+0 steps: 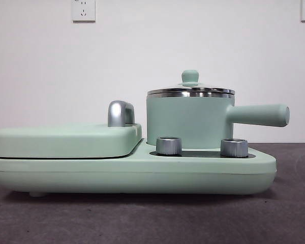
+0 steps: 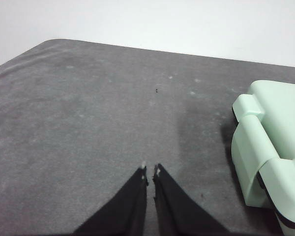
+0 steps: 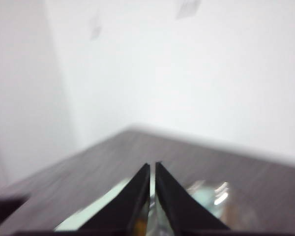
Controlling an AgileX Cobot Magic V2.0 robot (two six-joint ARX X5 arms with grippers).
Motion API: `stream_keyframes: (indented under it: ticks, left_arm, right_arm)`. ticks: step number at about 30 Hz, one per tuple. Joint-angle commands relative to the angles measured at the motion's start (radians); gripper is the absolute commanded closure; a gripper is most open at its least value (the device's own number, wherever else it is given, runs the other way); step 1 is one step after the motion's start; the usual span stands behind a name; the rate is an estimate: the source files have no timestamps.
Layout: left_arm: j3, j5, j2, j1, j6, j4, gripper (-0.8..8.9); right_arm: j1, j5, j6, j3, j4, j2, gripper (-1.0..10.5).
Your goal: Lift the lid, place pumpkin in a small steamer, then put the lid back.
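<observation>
1. The lid (image 1: 190,90) sits closed on the small steamer (image 1: 189,122), right side of the green cooker base (image 1: 132,173).
2. Left gripper (image 2: 151,170): jaws nearly together, empty, over the grey table (image 2: 88,123).
3. Right gripper (image 3: 152,166): jaws narrow, holding nothing, view blurred.

Tapered black fingers (image 2: 137,206), pale-tipped.

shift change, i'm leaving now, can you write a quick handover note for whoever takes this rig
Left gripper: jaws shut, empty, above bare grey table beside the mint-green cooker base.
Right gripper: jaws shut, holding nothing visible; its view is blurred.
The lid sits on the small steamer, whose handle points to the right in the front view. Griddle cover is beside it.
The pumpkin cannot be made out in any view.
Done: nothing visible yet. Left: lift lid, put pumpkin in, replace lid.
</observation>
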Motion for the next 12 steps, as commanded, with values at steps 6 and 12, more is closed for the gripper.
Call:
stream_keyframes:
  ticks: [6,12]
  left_arm:
    - [-0.019,-0.005,-0.002,0.002,-0.008,-0.005,7.85]
    - [-0.019,-0.005,-0.002,0.002,-0.008,-0.005,7.85]
  right_arm:
    - [-0.177,0.187,-0.053,-0.332,0.302,-0.192,9.3]
    - [-0.285,0.229,-0.145,-0.492,0.166,-0.293,9.3]
